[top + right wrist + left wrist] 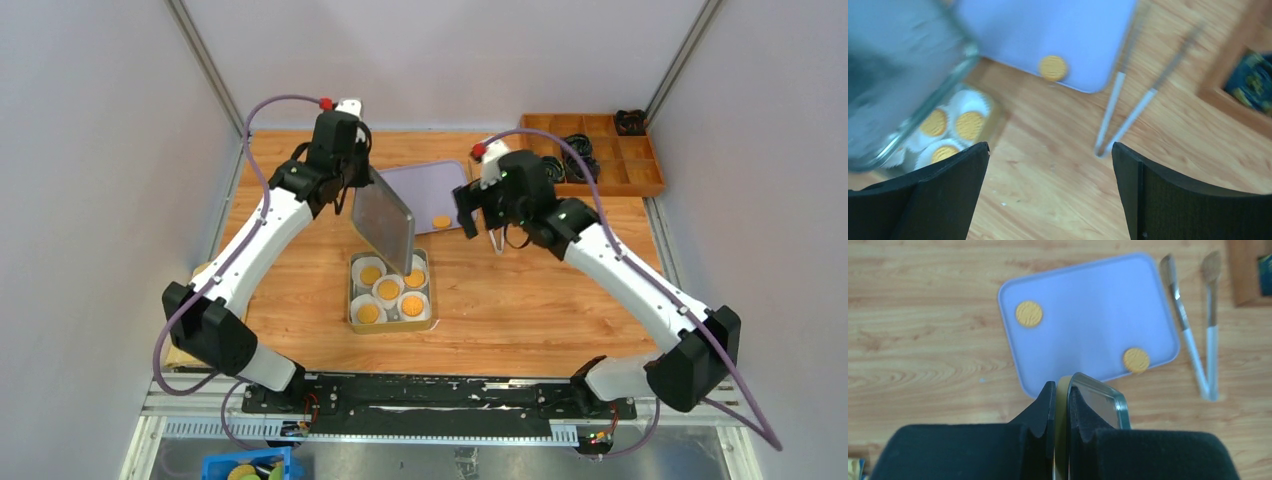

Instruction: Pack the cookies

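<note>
Bright, even, soft light with faint shadows; the right wrist view is blurred, most at the lid (898, 75).

— What colour are the cookies (1028, 314)?
— Orange-tan, with fine wavy ridges across the face. The tray (1088, 300) under them is plain pale lavender.
— And the tabletop (923, 340)?
— Light brown wood grain, laid in planks. The divided box (620, 187) at its far right corner is a deeper orange-brown.
— The tin (351, 300)?
— Gold, with white liners (970, 102) inside; its lid (383, 218) is grey metal.
— The tongs (1192, 352)?
— White handles, brownish tips. The fingers (1040, 415) are matte black.
</note>
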`<control>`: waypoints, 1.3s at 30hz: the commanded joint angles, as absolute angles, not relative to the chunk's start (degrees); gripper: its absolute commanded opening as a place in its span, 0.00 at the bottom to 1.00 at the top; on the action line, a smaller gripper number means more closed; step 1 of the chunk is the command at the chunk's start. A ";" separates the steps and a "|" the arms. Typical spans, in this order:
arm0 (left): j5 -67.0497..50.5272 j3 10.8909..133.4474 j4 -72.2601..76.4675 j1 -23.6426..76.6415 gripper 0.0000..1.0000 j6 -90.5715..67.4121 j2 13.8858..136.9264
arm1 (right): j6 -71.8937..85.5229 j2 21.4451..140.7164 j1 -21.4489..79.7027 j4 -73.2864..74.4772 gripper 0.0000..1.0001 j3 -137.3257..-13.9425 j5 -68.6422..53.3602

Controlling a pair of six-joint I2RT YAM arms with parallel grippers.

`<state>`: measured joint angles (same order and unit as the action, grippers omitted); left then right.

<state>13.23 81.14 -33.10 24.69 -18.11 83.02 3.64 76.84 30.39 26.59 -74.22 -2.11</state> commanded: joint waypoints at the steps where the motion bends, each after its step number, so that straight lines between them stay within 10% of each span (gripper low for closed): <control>1: 10.36 91.98 -38.79 25.40 0.00 -21.26 86.65 | -5.32 74.98 45.69 20.17 0.99 -69.73 10.19; 39: 2.83 104.10 -45.89 25.42 0.00 -20.25 98.02 | -16.09 90.37 73.97 6.15 1.00 -75.20 39.24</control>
